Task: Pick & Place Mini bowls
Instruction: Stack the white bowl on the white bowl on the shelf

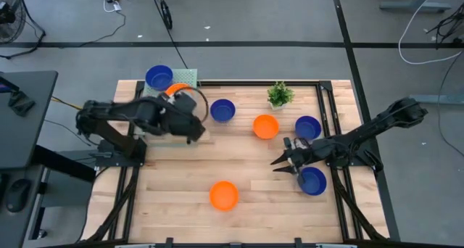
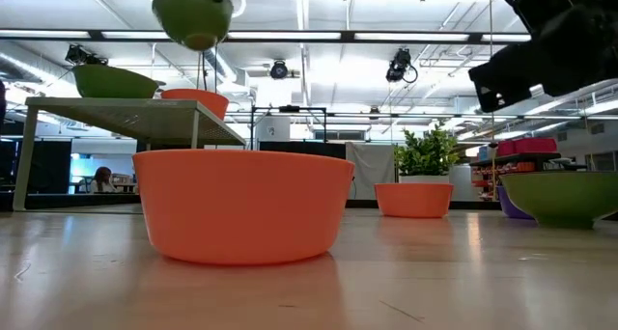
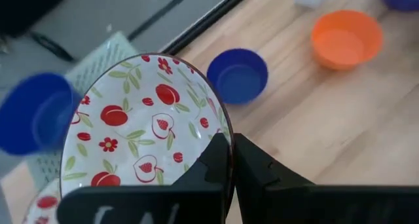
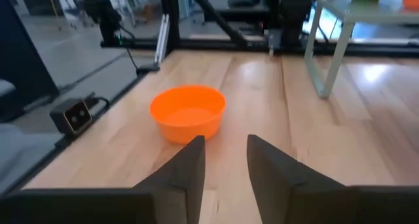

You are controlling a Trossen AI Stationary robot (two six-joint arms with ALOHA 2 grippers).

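My left gripper (image 1: 194,119) is shut on a white mini bowl with red fruit pattern (image 3: 141,129), held in the air near the table's far left corner and high up in the low view (image 2: 193,12). Just beyond it a mesh rack (image 1: 185,76) carries a blue bowl (image 1: 159,77) and an orange bowl (image 1: 174,89). On the table stand three blue bowls (image 1: 222,110), (image 1: 308,127), (image 1: 313,180) and two orange bowls (image 1: 266,126), (image 1: 224,195). My right gripper (image 1: 283,162) is open above the table's right half, beside the near blue bowl and facing the near orange bowl (image 4: 188,112). My left gripper pinches the patterned bowl by its rim (image 3: 222,135), one finger inside the bowl and one outside against its wall. The bowl is lifted clear of table and rack and sits tilted, its opening turned toward the wrist camera.
A small green potted plant (image 1: 280,94) stands at the far edge, between the middle and right bowls. Part of another patterned bowl (image 3: 39,207) shows below the held one. Bare wood lies in the table's middle and near left (image 1: 167,183).
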